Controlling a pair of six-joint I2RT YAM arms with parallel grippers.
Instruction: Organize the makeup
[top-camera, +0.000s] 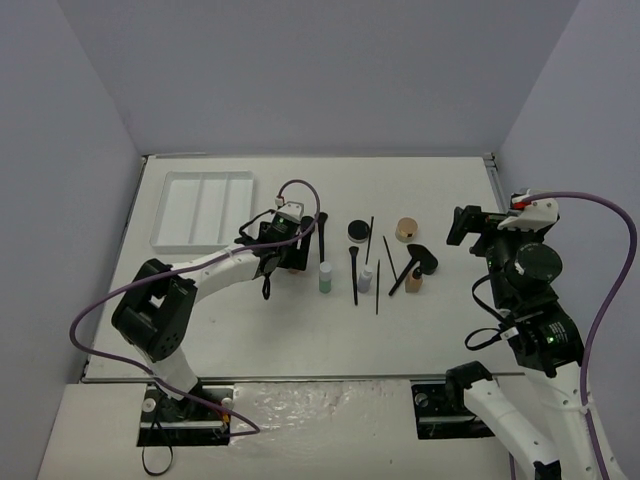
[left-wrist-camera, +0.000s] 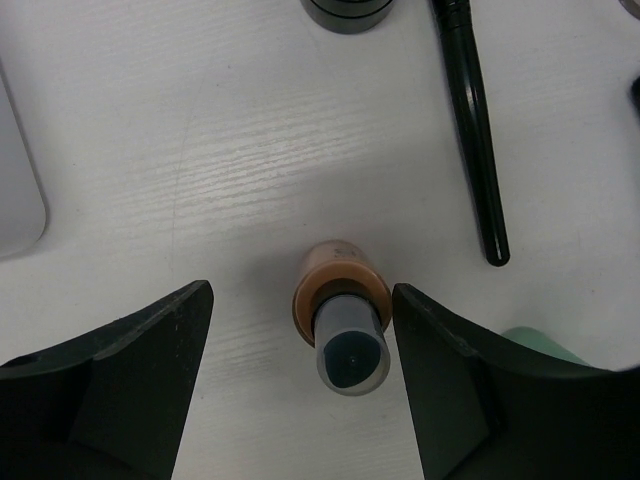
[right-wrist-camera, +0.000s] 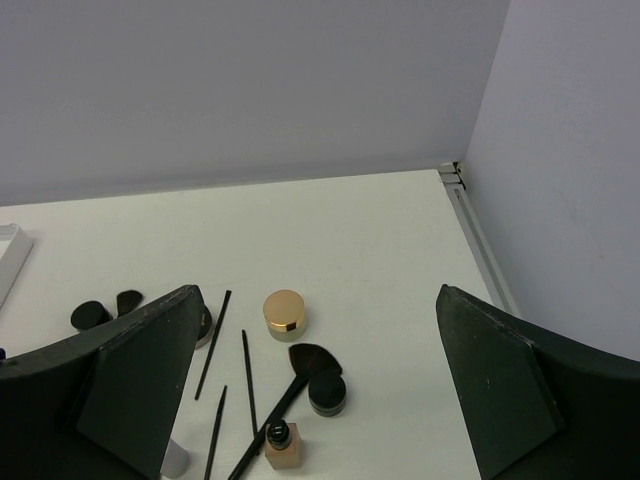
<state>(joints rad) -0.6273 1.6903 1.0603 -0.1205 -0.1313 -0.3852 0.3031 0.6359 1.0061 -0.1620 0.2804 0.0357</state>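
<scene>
Pick-up step: the left hand (left-wrist-camera: 302, 295) straddles the small tan, dark-capped bottle (left-wrist-camera: 338, 282) left of the desk's (top-camera: 200, 330) middle, fingers apart. I judge the next move needs a centred pinch. The right hand (right-wrist-camera: 315, 295) gapes wide, holding nothing.

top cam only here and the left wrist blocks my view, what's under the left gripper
Observer: A small tan bottle with a dark cap stands upright between the fingers of the left gripper.
Operator: is it gripped yet
Observer: Not yet. One finger is at the bottle, touching or nearly so; on the other side a clear gap shows.
Operator: right gripper carrying anything
Observer: No, the right gripper is wide open with nothing between its fingers.
</scene>
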